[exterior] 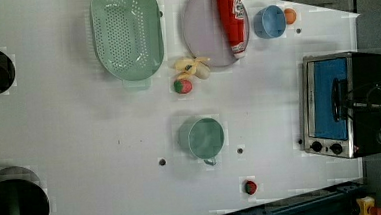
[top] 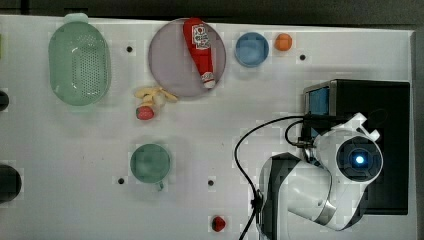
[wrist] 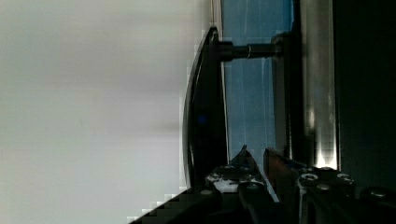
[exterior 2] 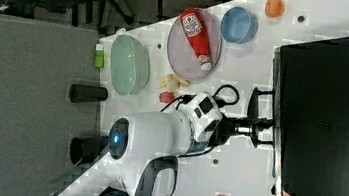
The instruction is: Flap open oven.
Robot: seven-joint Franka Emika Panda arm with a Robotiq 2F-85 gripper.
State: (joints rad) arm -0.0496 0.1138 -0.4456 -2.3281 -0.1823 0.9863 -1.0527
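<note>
While the oven (exterior: 346, 103) door stood shut, the gripper (wrist: 256, 161) sat nearly closed behind the handle (wrist: 205, 107), clasping nothing. Step: hooking; next, likely a pull outward and down.

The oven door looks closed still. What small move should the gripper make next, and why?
Probably pull the handle away from the oven front to start swinging the door down. The gripper sits at the handle with its fingers behind the bar, and the door lies flush against the frame.
</note>
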